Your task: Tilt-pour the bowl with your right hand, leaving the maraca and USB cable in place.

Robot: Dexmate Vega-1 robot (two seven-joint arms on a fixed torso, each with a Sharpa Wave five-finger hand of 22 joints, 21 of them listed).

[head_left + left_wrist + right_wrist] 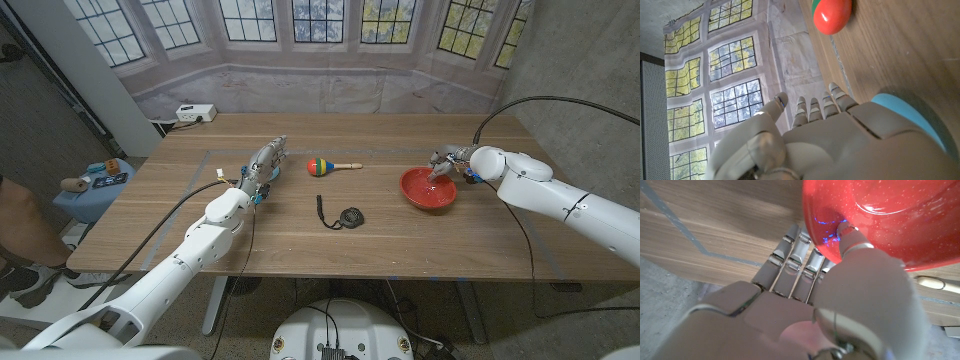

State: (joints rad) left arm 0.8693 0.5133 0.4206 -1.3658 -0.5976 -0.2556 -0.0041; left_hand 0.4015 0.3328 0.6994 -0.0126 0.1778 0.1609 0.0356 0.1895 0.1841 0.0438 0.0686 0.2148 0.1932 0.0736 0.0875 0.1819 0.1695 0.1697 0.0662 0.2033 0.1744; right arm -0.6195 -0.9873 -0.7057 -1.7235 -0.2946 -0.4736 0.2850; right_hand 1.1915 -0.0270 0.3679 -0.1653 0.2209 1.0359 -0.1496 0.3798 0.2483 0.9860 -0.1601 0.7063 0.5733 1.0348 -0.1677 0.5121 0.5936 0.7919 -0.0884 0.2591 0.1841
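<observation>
The bowl (428, 188), at the surface's right side, is gripped at its rim by the right hand (447, 160), thumb inside and fingers (790, 260) beneath, so tilting seems next; the left hand (262, 160) holds nothing.

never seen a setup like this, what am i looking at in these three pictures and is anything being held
A two-armed robot stands at a wooden table. One picture looks down from its head; the other two come from cameras on its wrists, looking along each hand. On the table lie a striped maraca with a wooden handle, a coiled black USB cable and a red glossy bowl. The right hand grips the bowl's rim, thumb inside, fingers underneath. The left hand holds nothing, fingers straight, near the maraca.
</observation>
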